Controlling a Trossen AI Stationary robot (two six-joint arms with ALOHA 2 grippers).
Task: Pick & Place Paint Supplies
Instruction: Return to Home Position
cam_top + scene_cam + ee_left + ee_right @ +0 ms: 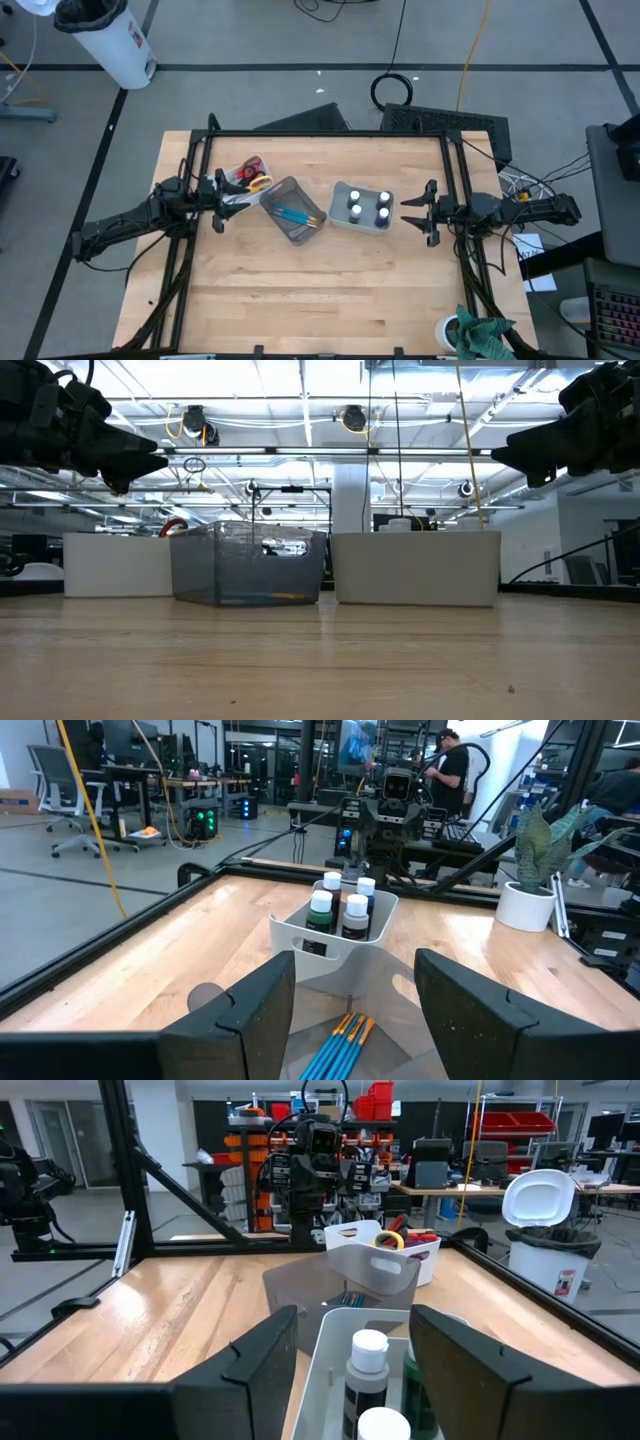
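Four small dark bottles with white caps [368, 205] stand upright in a white bin [340, 196] right of the table's middle; they also show in the left wrist view [343, 906]. Blue and orange-handled brushes [297, 215] lie in a clear grey bin [280, 191]. Red and yellow-handled scissors [252, 176] stick out of a white bin [237, 200] at the left. My left gripper [220, 205] hovers open above that bin's near side. My right gripper [428, 211] hovers open just right of the bottle bin. Both are raised off the table.
The three bins stand in a row across the table's far half [245, 565]. The near half of the wooden table [320, 290] is bare wood. A black frame [330, 133] runs along the far edge and sides. A potted plant [470, 332] sits at the near right corner.
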